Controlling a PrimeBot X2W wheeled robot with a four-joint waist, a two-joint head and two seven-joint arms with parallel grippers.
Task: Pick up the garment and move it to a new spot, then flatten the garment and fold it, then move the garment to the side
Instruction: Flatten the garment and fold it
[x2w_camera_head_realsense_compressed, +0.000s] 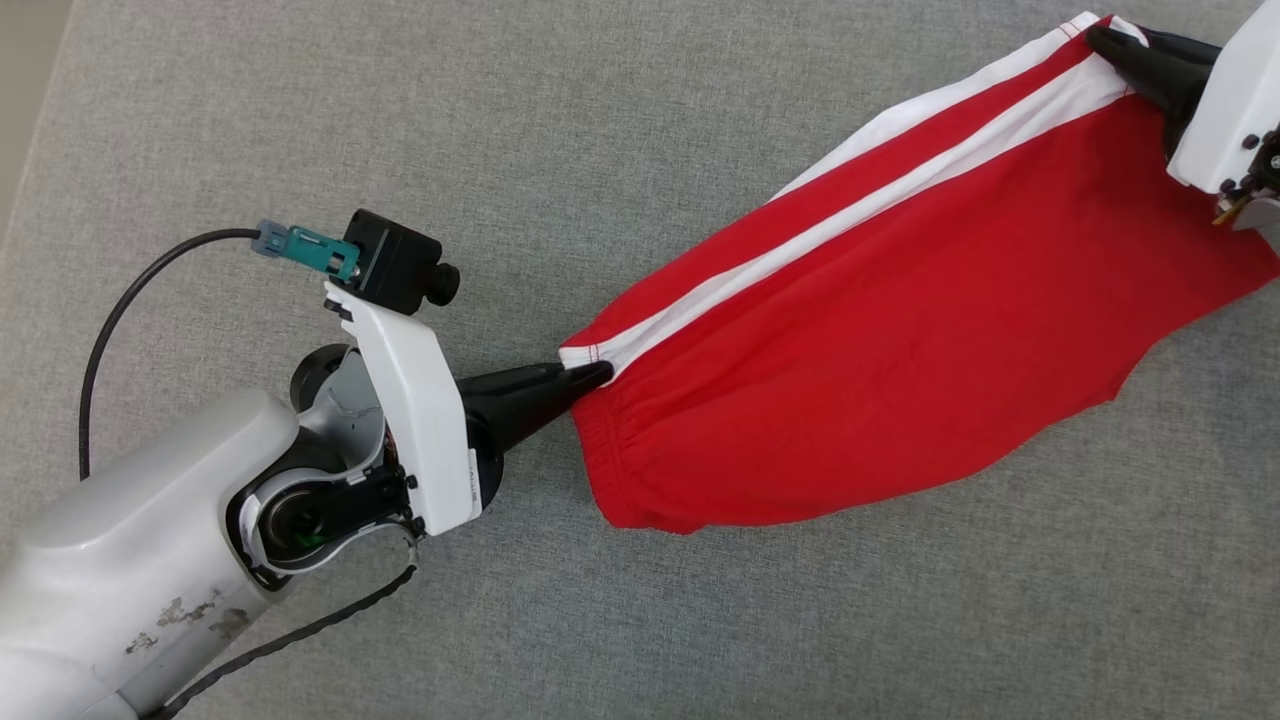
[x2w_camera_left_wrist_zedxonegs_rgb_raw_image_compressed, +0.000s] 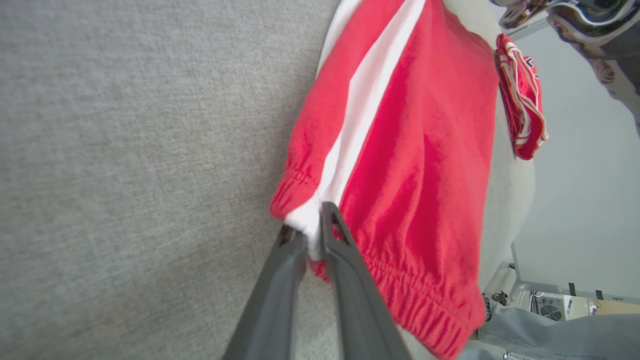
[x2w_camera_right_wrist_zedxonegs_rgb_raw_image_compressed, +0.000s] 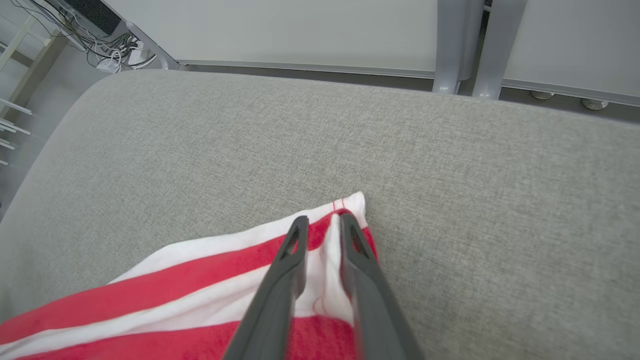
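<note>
The garment (x2w_camera_head_realsense_compressed: 900, 350) is a pair of red shorts with white side stripes, stretched across the grey padded surface from lower left to upper right. My left gripper (x2w_camera_head_realsense_compressed: 598, 374) is shut on the waistband corner at a white stripe, seen close up as red elastic waistband (x2w_camera_left_wrist_zedxonegs_rgb_raw_image_compressed: 410, 295) beside my left gripper (x2w_camera_left_wrist_zedxonegs_rgb_raw_image_compressed: 312, 235). My right gripper (x2w_camera_head_realsense_compressed: 1100, 42) is shut on the far hem corner, where the white stripe (x2w_camera_right_wrist_zedxonegs_rgb_raw_image_compressed: 330, 260) bunches between its fingers (x2w_camera_right_wrist_zedxonegs_rgb_raw_image_compressed: 292, 255). The cloth hangs slightly between the two grips.
The grey fabric surface (x2w_camera_head_realsense_compressed: 600, 150) spreads all around the shorts. A second folded red and white garment (x2w_camera_left_wrist_zedxonegs_rgb_raw_image_compressed: 522, 95) lies near the surface's near edge. Metal legs (x2w_camera_right_wrist_zedxonegs_rgb_raw_image_compressed: 450, 45) and cables (x2w_camera_right_wrist_zedxonegs_rgb_raw_image_compressed: 115, 50) stand beyond the surface's rim.
</note>
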